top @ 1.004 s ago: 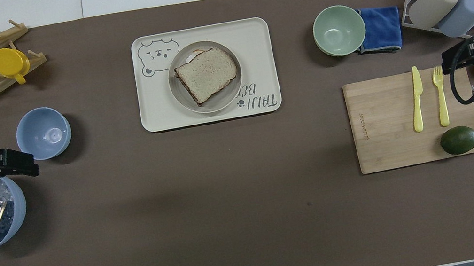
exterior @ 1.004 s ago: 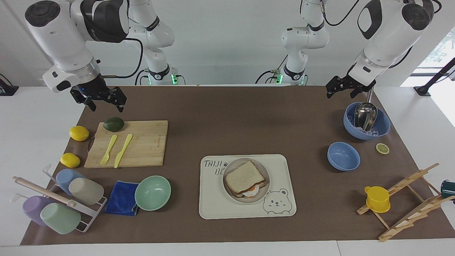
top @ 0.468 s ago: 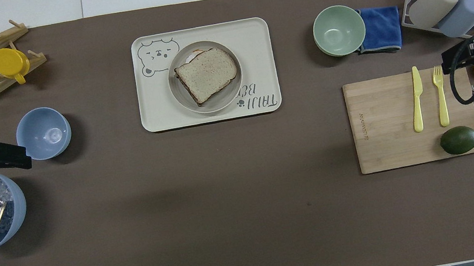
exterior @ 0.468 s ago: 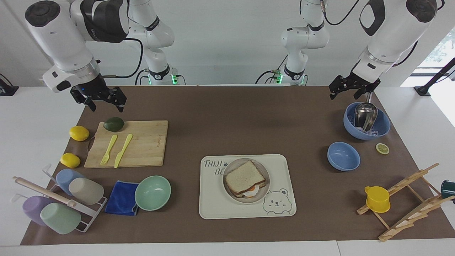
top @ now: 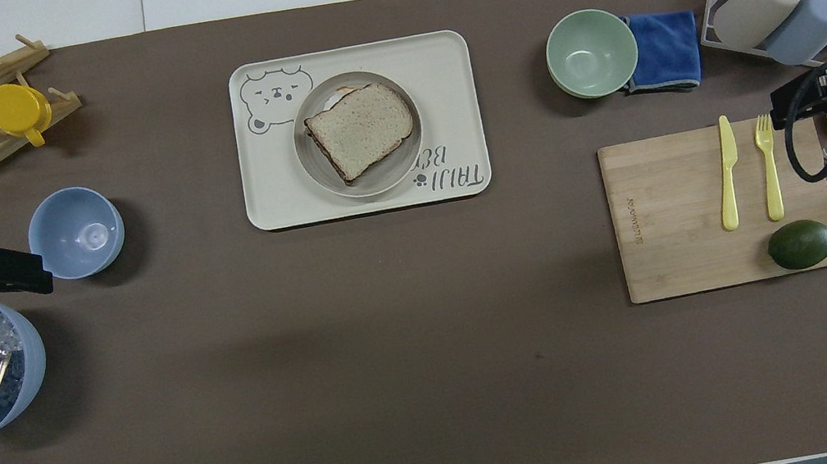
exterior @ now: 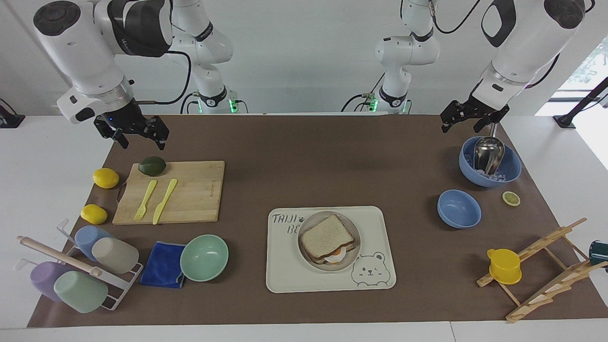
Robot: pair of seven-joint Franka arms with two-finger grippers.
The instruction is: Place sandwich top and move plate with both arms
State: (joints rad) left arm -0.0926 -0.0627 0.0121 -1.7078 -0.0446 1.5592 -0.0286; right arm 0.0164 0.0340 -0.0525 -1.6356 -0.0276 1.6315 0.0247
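The sandwich top [exterior: 327, 236] is a wholemeal slice lying on a fried-egg sandwich on the small round plate [exterior: 332, 267]. The plate stands on the cream bear tray [exterior: 285, 266], as the overhead view shows for the slice [top: 361, 128], plate [top: 388, 176] and tray [top: 272, 179]. My left gripper [exterior: 468, 119] hangs open and empty over the mat beside the ice bowl; it also shows in the overhead view [top: 13, 270]. My right gripper [exterior: 138, 134] hangs open and empty over the mat near the avocado [exterior: 152, 166]; the overhead view [top: 803, 97] shows it at the edge.
A blue bowl [exterior: 510, 173] with ice and a metal scoop, a small blue bowl [exterior: 458, 208] and a wooden rack with a yellow cup [exterior: 504, 266] stand toward the left arm's end. A cutting board [exterior: 190, 194], mint bowl [exterior: 204, 257] and cup rack [exterior: 76, 270] stand toward the right arm's end.
My left arm has risen and its gripper has shifted slightly off the ice bowl toward the small blue bowl. The right arm, sandwich and plate have not moved.
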